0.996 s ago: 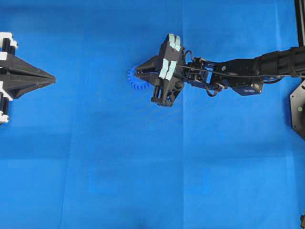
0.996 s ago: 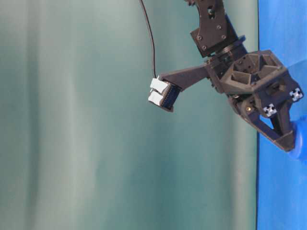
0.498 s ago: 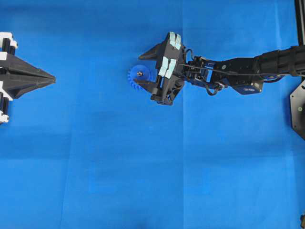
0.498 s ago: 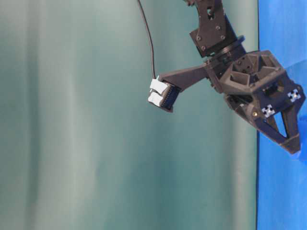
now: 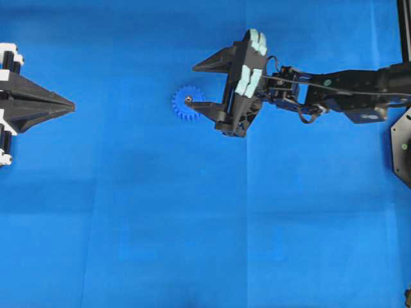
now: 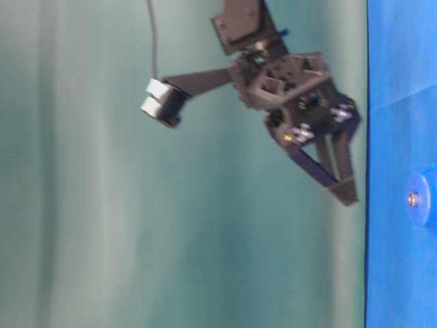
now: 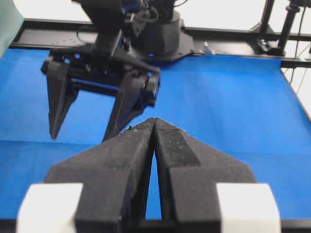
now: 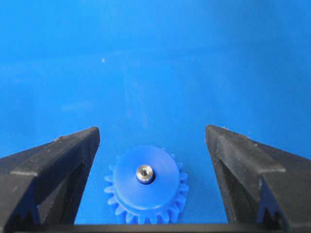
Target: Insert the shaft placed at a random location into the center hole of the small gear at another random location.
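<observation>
From overhead I see the small gear [image 5: 188, 104] lying flat toward the desk's far edge, near its middle, the shaft [image 5: 189, 99] standing in its center hole. The right hand [image 5: 200, 86] spreads wide and holds nothing. The left hand [image 5: 72, 104], at the left edge, is closed, which my left wrist view confirms. Only the table-level view shows the right hand [image 6: 345, 191] lifted clear of the gear. A second ago it gripped the shaft there.
</observation>
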Motion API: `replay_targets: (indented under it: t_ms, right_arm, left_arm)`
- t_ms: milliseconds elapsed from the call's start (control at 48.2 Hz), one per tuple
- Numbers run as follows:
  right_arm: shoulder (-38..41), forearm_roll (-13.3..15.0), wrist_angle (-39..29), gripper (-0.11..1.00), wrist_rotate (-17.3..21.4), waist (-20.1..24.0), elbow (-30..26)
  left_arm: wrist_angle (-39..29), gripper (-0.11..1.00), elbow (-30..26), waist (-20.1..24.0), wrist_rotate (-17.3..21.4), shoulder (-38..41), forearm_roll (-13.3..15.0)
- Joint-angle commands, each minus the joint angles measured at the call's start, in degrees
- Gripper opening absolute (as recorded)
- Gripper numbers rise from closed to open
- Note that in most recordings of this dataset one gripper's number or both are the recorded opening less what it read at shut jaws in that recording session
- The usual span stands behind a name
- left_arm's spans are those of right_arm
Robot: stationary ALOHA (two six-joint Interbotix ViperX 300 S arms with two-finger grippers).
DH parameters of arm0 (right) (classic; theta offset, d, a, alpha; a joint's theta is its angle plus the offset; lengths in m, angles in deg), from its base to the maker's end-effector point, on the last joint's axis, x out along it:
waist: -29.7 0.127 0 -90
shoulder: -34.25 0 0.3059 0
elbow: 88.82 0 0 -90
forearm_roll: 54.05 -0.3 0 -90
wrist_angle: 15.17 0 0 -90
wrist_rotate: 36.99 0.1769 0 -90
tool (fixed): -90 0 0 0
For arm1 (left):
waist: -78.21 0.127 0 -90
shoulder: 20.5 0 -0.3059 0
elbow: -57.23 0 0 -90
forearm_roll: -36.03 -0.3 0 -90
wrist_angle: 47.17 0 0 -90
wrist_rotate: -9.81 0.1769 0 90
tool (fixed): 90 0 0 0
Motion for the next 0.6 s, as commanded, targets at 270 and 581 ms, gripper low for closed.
replay_targets:
  t_ms: [270, 581]
  right_arm:
    - [-4.13, 0.09, -0.88, 0.76, 0.0, 0.0, 0.7]
    - [-8.96, -0.09, -0.88, 0.76, 0.26, 0.26, 5.89]
  left_arm:
    - [0.44, 0.0, -0.7, -0.09, -0.09, 0.18, 0.0]
    - [0.44, 0.0, -0.7, -0.09, -0.09, 0.26, 0.0]
